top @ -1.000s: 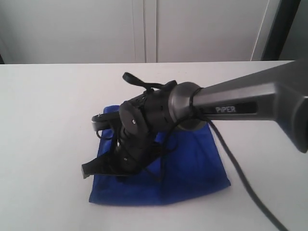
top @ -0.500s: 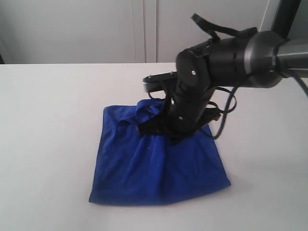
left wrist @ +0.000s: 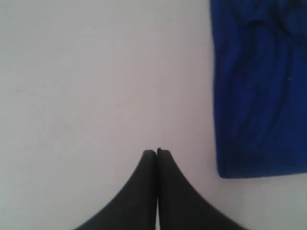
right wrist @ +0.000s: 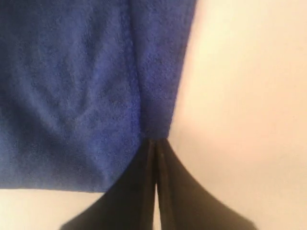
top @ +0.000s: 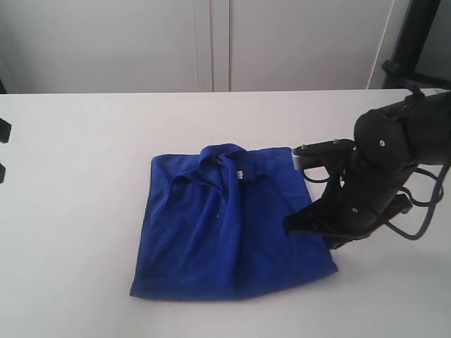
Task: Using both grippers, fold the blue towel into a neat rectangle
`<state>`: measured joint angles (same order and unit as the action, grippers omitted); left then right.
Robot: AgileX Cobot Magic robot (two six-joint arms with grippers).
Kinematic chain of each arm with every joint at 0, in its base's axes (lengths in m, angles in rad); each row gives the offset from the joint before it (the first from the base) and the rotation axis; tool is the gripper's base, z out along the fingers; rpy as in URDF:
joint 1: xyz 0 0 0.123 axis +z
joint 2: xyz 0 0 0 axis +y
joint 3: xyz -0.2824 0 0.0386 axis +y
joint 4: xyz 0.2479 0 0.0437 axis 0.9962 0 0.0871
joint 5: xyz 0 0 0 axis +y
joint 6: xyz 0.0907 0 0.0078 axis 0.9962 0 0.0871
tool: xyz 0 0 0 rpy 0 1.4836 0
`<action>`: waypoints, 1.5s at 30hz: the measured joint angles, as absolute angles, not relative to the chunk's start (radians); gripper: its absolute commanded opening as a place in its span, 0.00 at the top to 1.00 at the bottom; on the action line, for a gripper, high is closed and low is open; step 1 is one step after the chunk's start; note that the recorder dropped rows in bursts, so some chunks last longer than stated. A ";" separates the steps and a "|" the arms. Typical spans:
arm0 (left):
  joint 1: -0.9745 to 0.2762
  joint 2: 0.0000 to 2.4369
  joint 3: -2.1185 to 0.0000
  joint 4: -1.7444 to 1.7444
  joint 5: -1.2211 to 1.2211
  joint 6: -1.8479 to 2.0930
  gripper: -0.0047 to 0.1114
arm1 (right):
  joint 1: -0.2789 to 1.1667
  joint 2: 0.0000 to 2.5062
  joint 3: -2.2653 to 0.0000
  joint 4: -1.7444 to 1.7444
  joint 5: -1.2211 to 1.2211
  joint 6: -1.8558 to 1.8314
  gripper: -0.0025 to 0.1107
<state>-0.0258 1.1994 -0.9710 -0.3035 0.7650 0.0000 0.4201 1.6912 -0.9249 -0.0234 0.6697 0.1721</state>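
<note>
Where the exterior view shows the white table [top: 77, 211], 1 blue towel [top: 211, 232] lies rumpled at centre, right gripper [top: 287, 225] low at its right edge. Left wrist view: left gripper [left wrist: 157, 152] closed, empty, towel apart. Right wrist view: fingers [right wrist: 141, 191] pressed together, tips at towel's edge.

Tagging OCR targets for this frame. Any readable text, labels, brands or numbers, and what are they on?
No text can be read in any of the three views.
White tag on the blue towel: it carries dark marks, but they are too small and blurred to read.
Right arm: no lettering shows on its black casing from this angle.
</note>
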 measured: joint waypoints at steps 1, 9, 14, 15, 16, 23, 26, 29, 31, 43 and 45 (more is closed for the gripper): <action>-0.026 1.205 -0.971 -0.341 0.779 0.025 0.96 | 0.416 1.689 -0.915 -0.025 0.668 0.172 0.98; -0.165 1.304 -0.971 -0.425 0.790 0.081 0.96 | 0.413 1.676 -0.880 -0.022 0.652 0.168 0.98; -0.293 1.383 -0.971 -0.427 0.738 0.064 0.96 | 0.413 1.674 -0.848 -0.022 0.641 0.170 0.98; -0.325 1.400 -0.971 -0.427 0.719 0.057 0.96 | 0.413 1.672 -0.845 -0.020 0.637 0.170 0.98; -0.344 1.417 -0.971 -0.427 0.708 0.052 0.96 | 0.413 1.671 -0.842 -0.018 0.635 0.170 0.98; -0.470 1.538 -0.971 -0.429 0.605 0.015 0.96 | 0.413 1.627 -0.840 -0.016 0.592 0.171 0.98; -0.498 1.598 -0.971 -0.429 0.563 0.009 0.96 | 0.413 1.625 -0.840 -0.016 0.587 0.171 0.98; -0.517 1.650 -0.971 -0.429 0.530 0.009 0.96 | 0.413 1.633 -0.840 0.000 0.587 0.164 0.98; -0.520 1.683 -0.971 -0.429 0.514 0.009 0.96 | 0.413 1.639 -0.840 0.014 0.587 0.144 0.98; -0.524 1.748 -0.971 -0.429 0.454 0.009 0.96 | 0.413 1.656 -0.840 0.158 0.570 0.014 0.98; -0.524 1.757 -0.971 -0.429 0.450 0.009 0.96 | 0.413 1.668 -0.840 0.158 0.566 0.014 0.98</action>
<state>-0.5237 1.7569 -0.9710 -0.4291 0.4500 0.0091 0.4131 1.6679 -0.8404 0.1583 0.5661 0.0135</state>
